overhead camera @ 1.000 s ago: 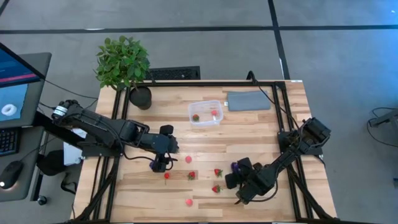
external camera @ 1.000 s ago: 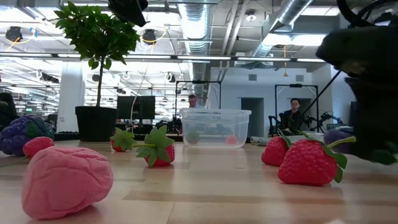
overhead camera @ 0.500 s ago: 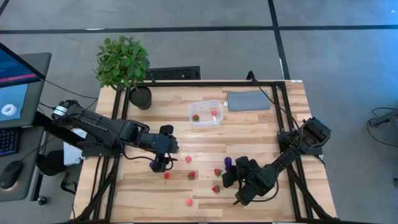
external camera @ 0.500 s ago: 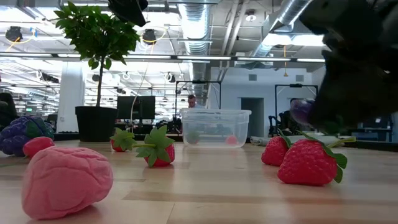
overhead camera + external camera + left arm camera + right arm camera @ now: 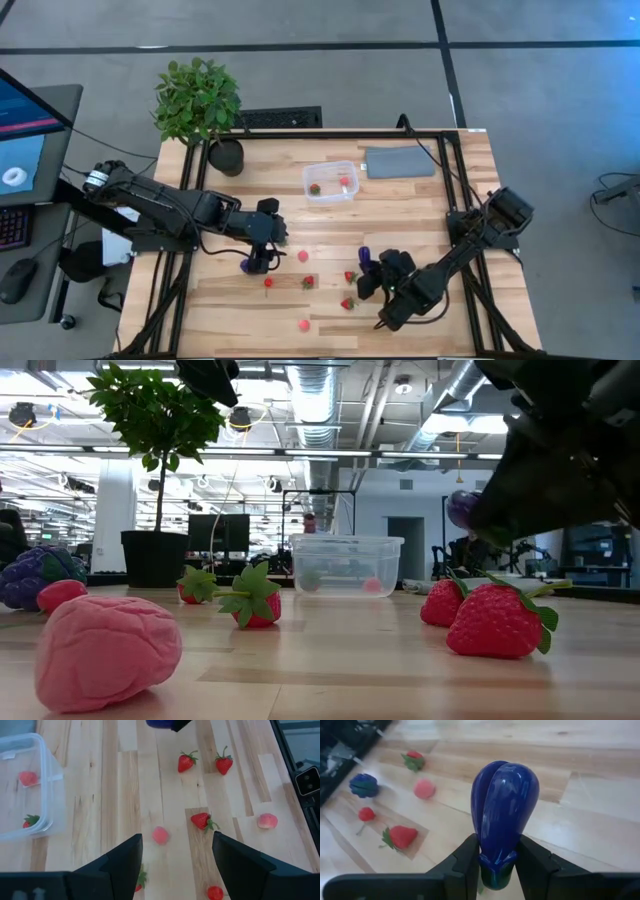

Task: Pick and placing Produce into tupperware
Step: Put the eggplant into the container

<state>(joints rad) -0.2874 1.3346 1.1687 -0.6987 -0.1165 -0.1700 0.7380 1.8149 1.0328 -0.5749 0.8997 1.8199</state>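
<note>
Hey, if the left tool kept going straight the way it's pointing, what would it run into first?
Probably the pink round piece on the wood, lying between the open left tool's fingers in its wrist view; depth is unclear.

Produce scattered on the table; box at 12 o'clock holds two pieces.

The clear box (image 5: pixel 331 182), square with rounded corners and low walls, sits upright and contains a strawberry (image 5: pixel 315 188) and a small pink piece (image 5: pixel 343 182). A glossy purple eggplant (image 5: pixel 503 815) stands upright, green stem end down, clamped in the right gripper (image 5: pixel 368 268) above the table at 5 o'clock. Strawberries (image 5: pixel 350 277) lie just beside it, toward 6 o'clock. A purple berry cluster (image 5: pixel 363 785) and pink pieces (image 5: pixel 303 256) lie at 7 o'clock.
</note>
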